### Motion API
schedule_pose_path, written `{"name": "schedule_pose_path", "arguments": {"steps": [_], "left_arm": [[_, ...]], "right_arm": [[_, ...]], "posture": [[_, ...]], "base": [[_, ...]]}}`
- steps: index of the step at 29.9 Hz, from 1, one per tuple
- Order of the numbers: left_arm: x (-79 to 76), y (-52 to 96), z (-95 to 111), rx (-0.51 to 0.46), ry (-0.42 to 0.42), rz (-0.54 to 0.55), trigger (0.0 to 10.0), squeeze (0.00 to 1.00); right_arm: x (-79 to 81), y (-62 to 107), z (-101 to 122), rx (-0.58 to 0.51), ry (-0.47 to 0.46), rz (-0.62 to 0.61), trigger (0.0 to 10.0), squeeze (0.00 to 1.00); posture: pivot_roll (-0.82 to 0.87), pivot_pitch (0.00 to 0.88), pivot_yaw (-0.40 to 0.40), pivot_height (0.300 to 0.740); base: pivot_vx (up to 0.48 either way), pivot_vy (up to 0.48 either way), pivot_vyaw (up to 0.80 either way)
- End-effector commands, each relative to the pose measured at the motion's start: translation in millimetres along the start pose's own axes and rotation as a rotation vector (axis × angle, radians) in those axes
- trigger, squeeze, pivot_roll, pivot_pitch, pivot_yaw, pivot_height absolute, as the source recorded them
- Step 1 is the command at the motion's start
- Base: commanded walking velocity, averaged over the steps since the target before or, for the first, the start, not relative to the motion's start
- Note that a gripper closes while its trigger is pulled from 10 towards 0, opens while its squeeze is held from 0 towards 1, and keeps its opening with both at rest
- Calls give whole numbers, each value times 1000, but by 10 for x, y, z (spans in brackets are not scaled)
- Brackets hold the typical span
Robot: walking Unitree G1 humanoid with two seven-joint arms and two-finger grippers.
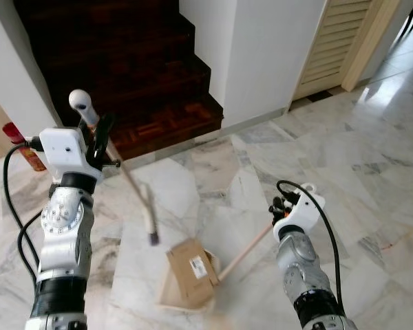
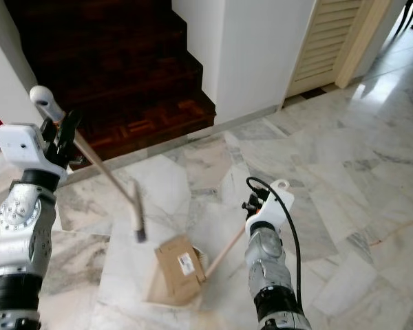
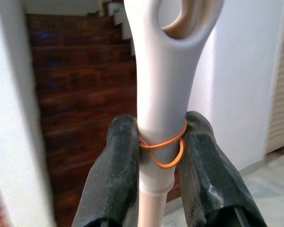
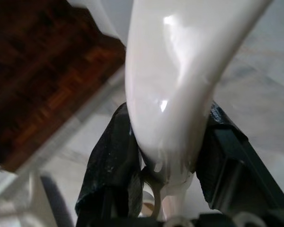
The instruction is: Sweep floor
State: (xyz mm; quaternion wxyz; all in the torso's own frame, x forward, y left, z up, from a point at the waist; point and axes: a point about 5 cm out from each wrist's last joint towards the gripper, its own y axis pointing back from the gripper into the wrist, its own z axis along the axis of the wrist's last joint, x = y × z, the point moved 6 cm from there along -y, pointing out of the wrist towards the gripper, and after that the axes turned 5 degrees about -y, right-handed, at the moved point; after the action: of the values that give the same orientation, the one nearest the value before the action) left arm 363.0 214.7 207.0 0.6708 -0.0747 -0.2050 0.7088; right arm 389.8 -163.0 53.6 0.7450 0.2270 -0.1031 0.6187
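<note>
Now the robot holds a broom and a dustpan over the marble floor (image 1: 372, 172).
From the head, the left hand (image 1: 100, 134) pinches the broom (image 1: 127, 175) near the stairs (image 1: 138, 75), and the dustpan (image 1: 189, 275) sits on the floor. Left wrist: black fingers (image 3: 116, 170) squeeze the white handle with an orange rubber band (image 3: 163, 149). Right wrist: the right hand (image 4: 168, 156) pinches the dustpan's white handle.

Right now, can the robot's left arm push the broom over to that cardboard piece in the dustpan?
Probably yes. The left gripper is shut on the broom, whose head hangs just beside the cardboard in the dustpan, with bare floor between.
</note>
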Motion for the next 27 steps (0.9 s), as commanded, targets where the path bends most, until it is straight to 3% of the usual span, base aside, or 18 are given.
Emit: {"name": "schedule_pose_path", "arguments": {"steps": [1,8,13,27], "left_arm": [[-120,36,-49,13,6,-18,10000,0],[-208,127,-202,62,36,12,10000,0],[-222,111,-192,59,42,22,10000,0],[-274,91,-172,51,49,14,10000,0]], "right_arm": [[104,-31,188,-73,-22,40,10000,0],[131,-31,302,-126,-12,71,10000,0],[48,-17,291,-133,-9,56,10000,0],[50,-12,239,-125,-11,54,10000,0]], "posture": [[90,0,0,740],[85,0,9,740],[86,0,14,740],[83,0,24,740]], "base": [[0,0,0],[0,0,78],[0,0,734],[0,0,794]]}}
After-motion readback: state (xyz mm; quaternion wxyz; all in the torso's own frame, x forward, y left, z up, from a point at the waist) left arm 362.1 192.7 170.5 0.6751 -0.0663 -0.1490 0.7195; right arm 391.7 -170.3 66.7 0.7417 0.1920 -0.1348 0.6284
